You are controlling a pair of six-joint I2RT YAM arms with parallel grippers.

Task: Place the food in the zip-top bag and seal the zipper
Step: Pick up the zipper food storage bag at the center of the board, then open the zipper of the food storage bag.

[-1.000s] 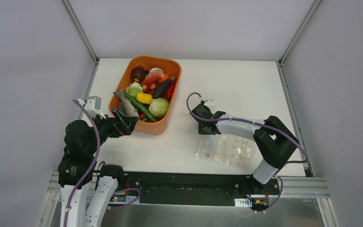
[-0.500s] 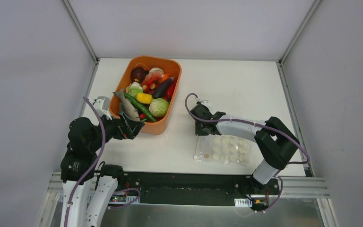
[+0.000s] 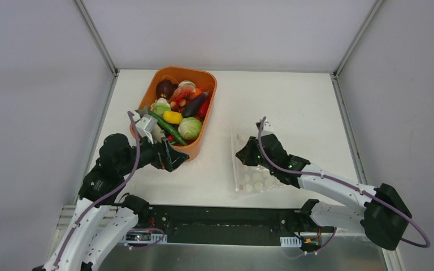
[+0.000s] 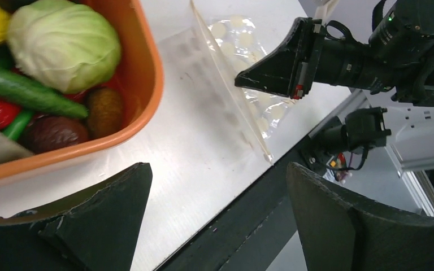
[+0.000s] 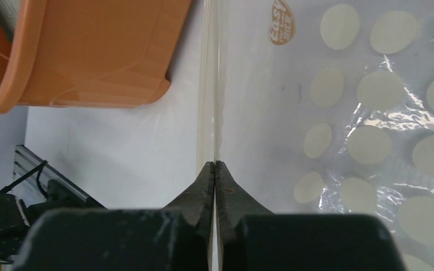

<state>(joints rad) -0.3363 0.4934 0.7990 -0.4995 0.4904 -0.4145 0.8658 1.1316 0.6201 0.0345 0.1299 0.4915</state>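
Right fingers (image 5: 206, 183) are pinching the zipper (image 5: 209, 84), holding the zip-top bag (image 3: 255, 176) edge up just right of the orange tub (image 4: 151, 76). Left fingers (image 4: 107, 217) are hanging spread wide by the tub's near corner, with the food (image 3: 189, 129) sitting inside it.

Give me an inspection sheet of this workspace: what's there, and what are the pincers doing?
Surface: white table; no damage seen.
Job's things: toy food, cabbage included, in the orange tub; dotted zip-top bag, one edge held up, no food seen inside.
Clutter: nothing seen.
Pincers: left pincer open, empty, near the tub; right pincer shut on the zipper.
Cables: purple cables along both arms.
Surroundings: grey walls.
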